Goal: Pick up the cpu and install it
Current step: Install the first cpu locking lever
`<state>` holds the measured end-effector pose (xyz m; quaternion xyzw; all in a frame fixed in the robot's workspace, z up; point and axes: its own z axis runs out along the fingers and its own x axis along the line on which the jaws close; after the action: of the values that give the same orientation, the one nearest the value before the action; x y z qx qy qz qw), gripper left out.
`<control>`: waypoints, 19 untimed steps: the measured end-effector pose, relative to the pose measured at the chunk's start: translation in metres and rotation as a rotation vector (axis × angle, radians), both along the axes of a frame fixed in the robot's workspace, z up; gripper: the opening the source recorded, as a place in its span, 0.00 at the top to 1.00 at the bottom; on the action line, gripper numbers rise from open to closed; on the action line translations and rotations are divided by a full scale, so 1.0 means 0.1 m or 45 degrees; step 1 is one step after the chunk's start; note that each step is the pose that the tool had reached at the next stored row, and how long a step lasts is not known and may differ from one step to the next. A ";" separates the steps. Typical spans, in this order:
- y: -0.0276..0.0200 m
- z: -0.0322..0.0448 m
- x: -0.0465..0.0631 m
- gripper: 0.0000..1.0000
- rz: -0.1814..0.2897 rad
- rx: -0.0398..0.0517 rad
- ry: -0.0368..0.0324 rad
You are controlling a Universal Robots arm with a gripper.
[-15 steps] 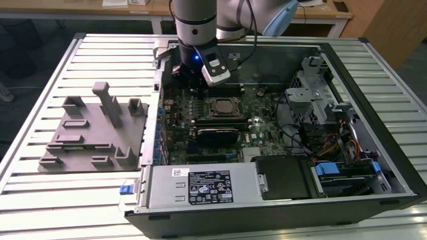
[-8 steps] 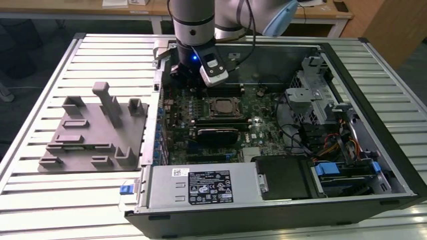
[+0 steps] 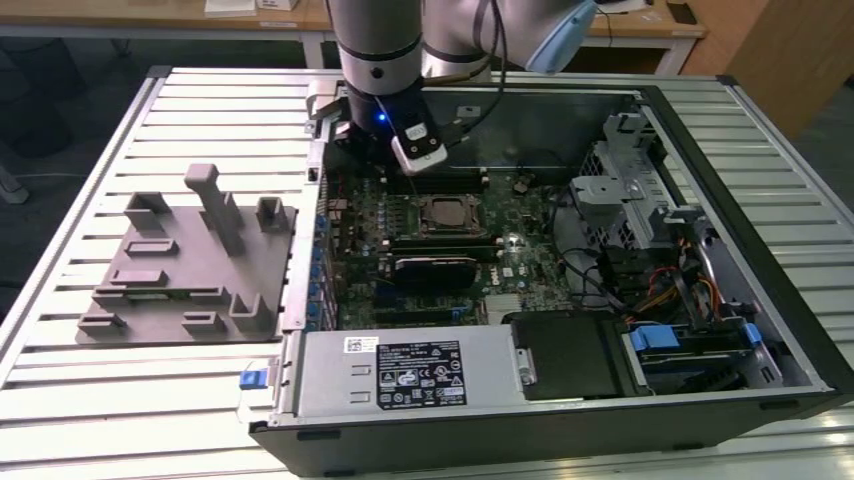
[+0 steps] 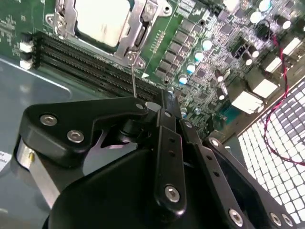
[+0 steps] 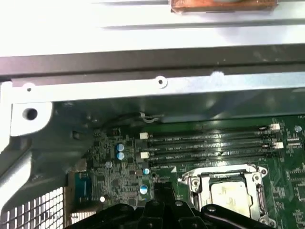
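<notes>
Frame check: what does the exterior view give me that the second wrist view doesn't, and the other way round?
Exterior view: the grey fixture tray on the slatted table, at the exterior view's left of the open computer case, and the arm above the motherboard. Second wrist view: the gripper close up, and a perforated panel past the board's edge. Shared: the cpu, in the second wrist view, lying in the motherboard socket.

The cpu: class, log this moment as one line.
cpu: in socket | gripper: over motherboard, beside memory slots, off cpu
</notes>
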<state>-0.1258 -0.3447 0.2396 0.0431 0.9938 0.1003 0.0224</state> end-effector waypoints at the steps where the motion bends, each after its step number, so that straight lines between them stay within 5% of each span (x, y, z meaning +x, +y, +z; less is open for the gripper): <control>1: 0.000 0.000 0.00 0.89 0.000 0.013 0.0000; 6: 0.000 0.002 -0.01 0.89 0.000 0.078 0.0000; 15: 0.000 0.059 -0.01 0.89 0.000 0.126 0.0000; 19: 0.001 0.061 -0.01 0.89 0.000 0.131 -0.0002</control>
<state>-0.1263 -0.3446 0.2456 0.0442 0.9873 0.1513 0.0203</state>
